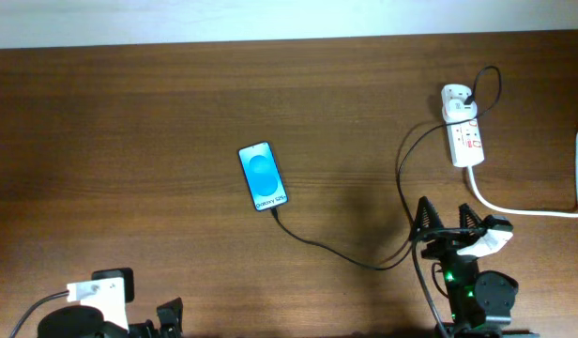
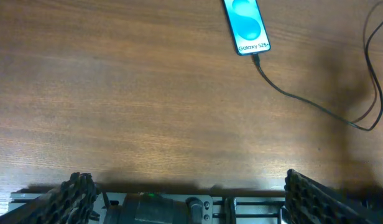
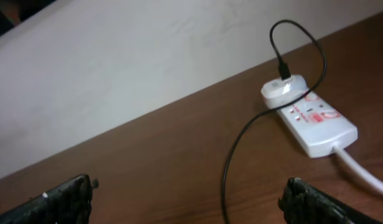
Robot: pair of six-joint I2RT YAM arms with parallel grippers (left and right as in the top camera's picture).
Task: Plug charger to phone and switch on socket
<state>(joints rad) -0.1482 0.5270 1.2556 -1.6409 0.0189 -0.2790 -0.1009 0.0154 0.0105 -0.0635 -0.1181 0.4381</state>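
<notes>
- Overhead: the phone (image 1: 264,176) lies face up near the centre of the counter (image 1: 129,122), screen lit. The charger (image 1: 336,252) leaves its lower end toward 4 o'clock, then climbs to the white adapter (image 1: 455,98) seated in the socket (image 1: 465,139) at 2 o'clock. The right jaws, at 5 o'clock, are spread and empty. The left jaws sit at 7 o'clock, too cropped here to read
- Left wrist: the left jaws are spread wide on nothing, well apart from the phone (image 2: 245,25) at 1 o'clock. The charger (image 2: 303,99) tip appears seated in the phone's bottom edge, so that half of the job looks done, which would explain this arm lying back
- Right wrist: the right jaws are spread and empty, facing the socket (image 3: 316,121) at 2 o'clock, red-marked switches uppermost, thick white cord (image 3: 359,171) trailing toward 4 o'clock. Whether a switch is on cannot be told; pressing it is probably what remains, and this arm is the nearer one
</notes>
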